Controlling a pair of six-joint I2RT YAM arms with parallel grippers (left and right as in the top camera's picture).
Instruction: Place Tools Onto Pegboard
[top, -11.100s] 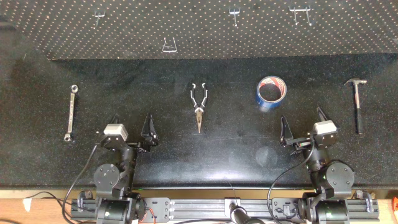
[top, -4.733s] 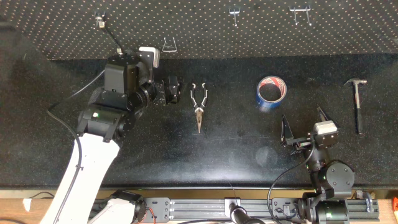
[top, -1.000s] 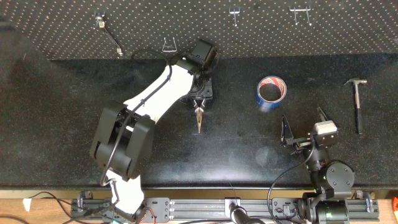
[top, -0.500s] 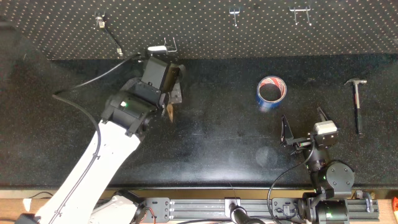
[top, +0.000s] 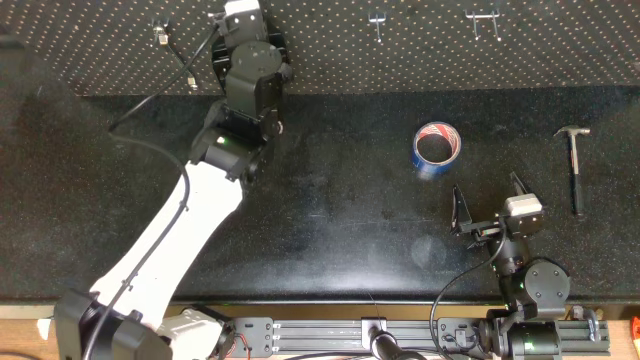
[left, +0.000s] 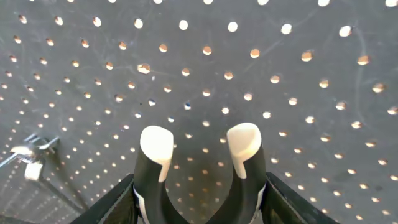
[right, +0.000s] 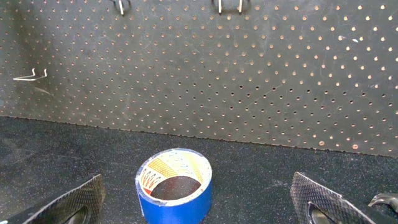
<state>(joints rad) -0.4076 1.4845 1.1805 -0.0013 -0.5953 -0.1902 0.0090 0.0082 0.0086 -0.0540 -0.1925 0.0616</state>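
Pincer on your right arm (top: 486, 187) sits low near its base, fingers spread wide with nothing between them. Just past it on the black worktop (top: 340, 220) you've got the blue tape roll (top: 436, 148), lying flat with its hole facing up. In the right wrist view the roll lines up roughly midway between those fingers, but it's a fair way ahead of them. Off to the right of the roll is the hammer (top: 574, 175), lying flat with its head toward the pegboard, well apart from the tape.

Further out, your left arm (top: 205, 200) is stretched right up the worktop to the pegboard (top: 450, 50). Your left pincer (left: 199, 190) is pinching the pliers (left: 152, 180), squeezing the two black handles from the outside. The white-capped handle ends stick out past the fingers, spread apart and aimed straight at the board's holes. They're close to the board, but you can't really tell if the caps are touching it.

On the board itself, the wrench (top: 163, 38) hangs from the hook at the far left, slanting down to the right, just left of your arm. Along the top of the board there's a single hook (top: 377, 17) up above the tape and a wider hook (top: 483, 18) further right.
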